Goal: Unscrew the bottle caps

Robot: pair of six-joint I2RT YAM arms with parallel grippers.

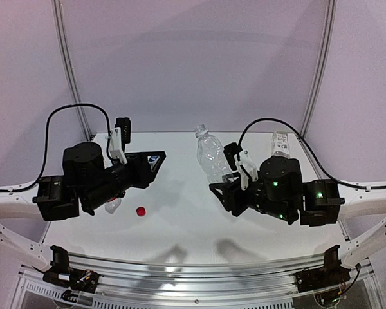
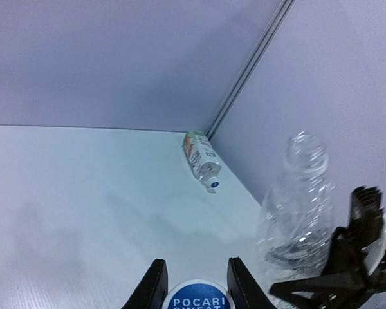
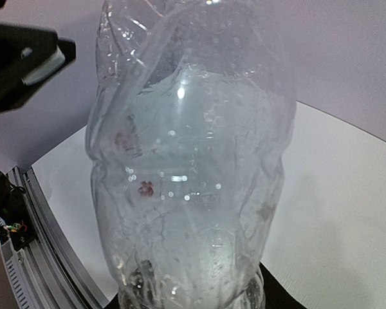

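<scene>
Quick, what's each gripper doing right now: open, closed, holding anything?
Left gripper: closed on the blue-and-white cap.
Right gripper: closed on the clear ribbed bottle, held upright.

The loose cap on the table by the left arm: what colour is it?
The loose cap is red, clearest in the top external view.

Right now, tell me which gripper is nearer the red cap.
Left. Left gripper hovers just beyond the red cap; right gripper is farther off to its right.
</scene>
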